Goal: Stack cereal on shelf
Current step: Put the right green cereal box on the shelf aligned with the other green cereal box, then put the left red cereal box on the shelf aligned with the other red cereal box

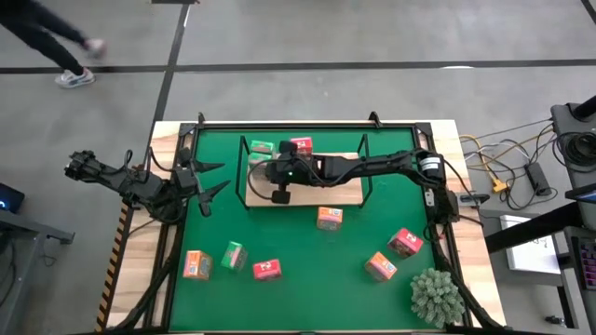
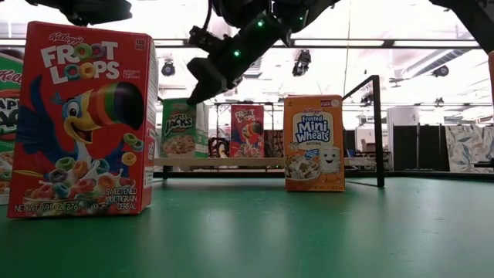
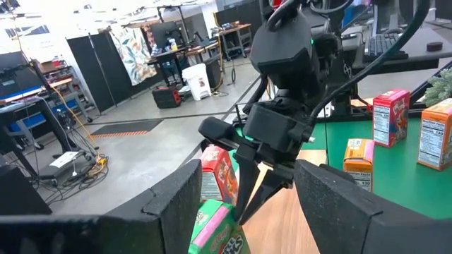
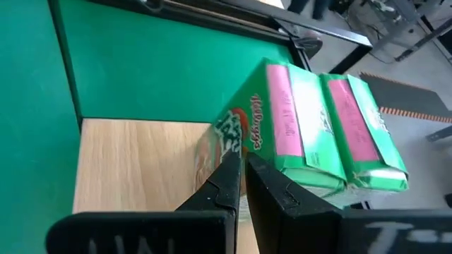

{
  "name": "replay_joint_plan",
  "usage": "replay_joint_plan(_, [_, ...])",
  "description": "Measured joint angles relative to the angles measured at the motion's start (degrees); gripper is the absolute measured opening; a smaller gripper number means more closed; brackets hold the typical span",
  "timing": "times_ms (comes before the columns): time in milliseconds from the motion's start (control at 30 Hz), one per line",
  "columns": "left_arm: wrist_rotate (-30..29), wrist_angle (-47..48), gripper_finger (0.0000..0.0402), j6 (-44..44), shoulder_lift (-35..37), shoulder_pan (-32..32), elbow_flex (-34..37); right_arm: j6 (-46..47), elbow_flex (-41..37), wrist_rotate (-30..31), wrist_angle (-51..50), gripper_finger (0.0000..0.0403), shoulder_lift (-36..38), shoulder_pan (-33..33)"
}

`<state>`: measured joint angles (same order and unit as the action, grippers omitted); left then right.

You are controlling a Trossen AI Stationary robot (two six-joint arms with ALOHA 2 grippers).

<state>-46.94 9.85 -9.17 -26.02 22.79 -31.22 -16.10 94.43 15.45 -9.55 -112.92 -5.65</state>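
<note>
High view, right claw (image 1: 260,170) clenched empty over shelf (image 1: 346,191) beside green cereal (image 1: 262,147), left claw (image 1: 210,185) released

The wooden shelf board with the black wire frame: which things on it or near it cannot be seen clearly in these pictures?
- High view: the right arm covers the light-wood shelf board; its shut right pincer hides what lies beneath.
- High view: the green cereal box and the pink-red cereal box are too small to read.
- Right wrist view: two green boxes show, but the pincer fingers hide their lower part.
- Low view: the big red box blocks the shelf's left end.
</note>
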Motion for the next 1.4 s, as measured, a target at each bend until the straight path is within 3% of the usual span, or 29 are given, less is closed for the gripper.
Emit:
replay_joint_plan(633, [0.0, -1.1, 0.021, 0.2, 0.0, 0.0, 0.0, -3.1, 0.0, -1.2, 6.8, 0.0012, 3.1, -0.7])
replay_joint_plan(733, [0.4, -2.4, 0.021, 3.0, -0.4, 0.0, 0.0, -3.1, 0.0, -3.2, 5.4, 0.0012, 6.2, 1.2])
replay_joint_plan(833, [4.7, -2.8, 0.021, 10.2, -1.6, 0.0, 0.0, -4.0, 0.0, -4.4, 3.0, 0.0012, 9.1, 4.0])
replay_joint_plan(1000, [13.9, -5.8, 0.021, 20.2, -8.0, 1.0, 0.1, -6.4, -0.2, -8.1, -0.6, 0.0012, 12.8, 9.2])
replay_joint_plan(1200, [15.1, -16.3, 0.021, 22.1, -19.7, 4.3, -0.3, -4.3, -0.1, -8.6, -10.5, 0.0012, 15.3, 15.1])
replay_joint_plan(1400, [15.1, -16.7, 0.021, 24.3, -27.6, 7.7, -4.8, 2.4, -0.2, -8.4, -22.8, 0.0012, 17.0, 19.5])
